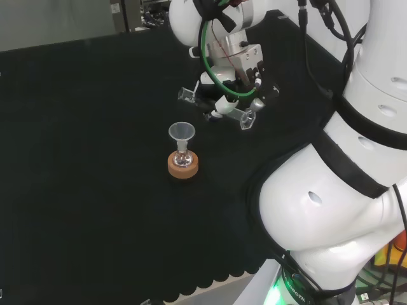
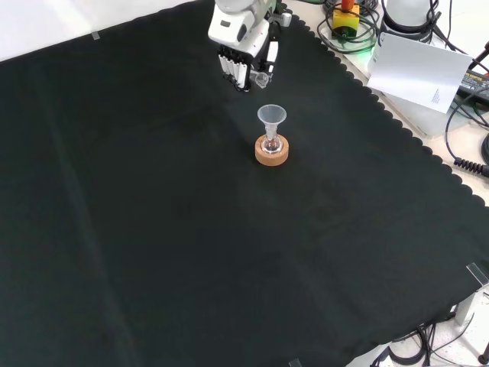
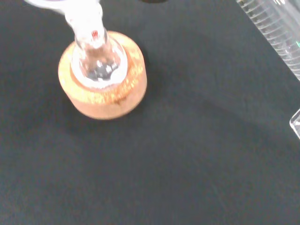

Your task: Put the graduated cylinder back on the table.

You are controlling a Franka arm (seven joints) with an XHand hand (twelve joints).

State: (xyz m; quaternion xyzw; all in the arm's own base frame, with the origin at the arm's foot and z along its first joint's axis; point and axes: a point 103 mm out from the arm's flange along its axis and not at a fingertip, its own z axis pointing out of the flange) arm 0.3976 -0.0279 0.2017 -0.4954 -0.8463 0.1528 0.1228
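Observation:
The clear graduated cylinder lies nearly level in the hand, above the cloth, with its open end to the left and its foot to the right in the head view. The fingers curl round its middle. In the front view the hand comes in from the top, and one end of the cylinder pokes out beneath it. The wrist view shows a marked stretch of the cylinder close by.
A small round flask with a clear funnel in its neck stands on a cork ring, just in front of and left of the hand in the head view. The same cork ring sits below the hand in the front view. Black cloth spreads around.

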